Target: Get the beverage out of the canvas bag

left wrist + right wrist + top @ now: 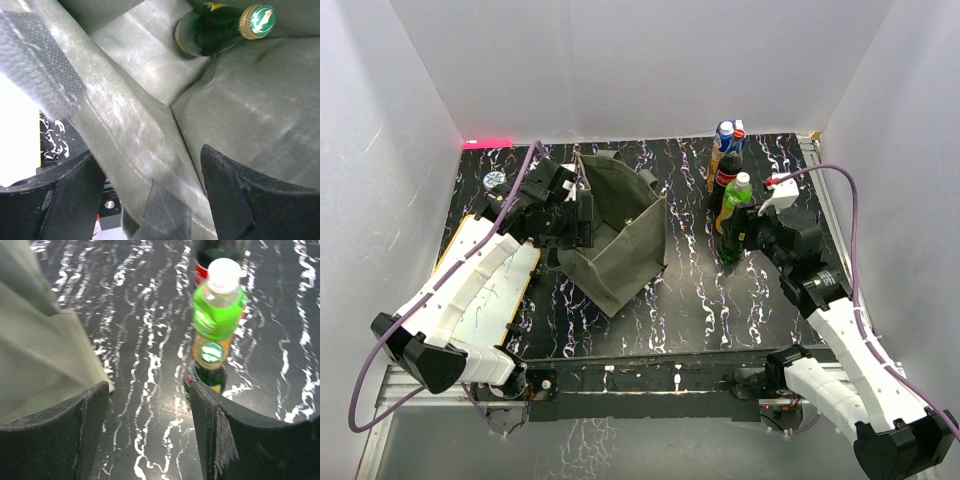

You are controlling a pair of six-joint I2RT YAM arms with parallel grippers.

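Observation:
The olive-grey canvas bag (620,235) lies open at centre-left. My left gripper (582,215) is at its left rim. In the left wrist view its jaws (152,185) stand wide apart, straddling the bag wall (140,130), one finger outside and one inside. A dark green bottle with a gold-green cap (225,22) lies inside the bag. My right gripper (740,240) is open and empty (150,405) over the table. A dark green bottle (210,360) stands just past its right finger (215,430), with the bright green white-capped bottle (218,305) behind.
A row of upright bottles stands at the back right: blue-capped (728,133), cola (726,172), bright green (738,193). A white board with a yellow edge (485,290) lies at the left. White walls enclose the table. The bag's corner (45,350) is left of my right gripper.

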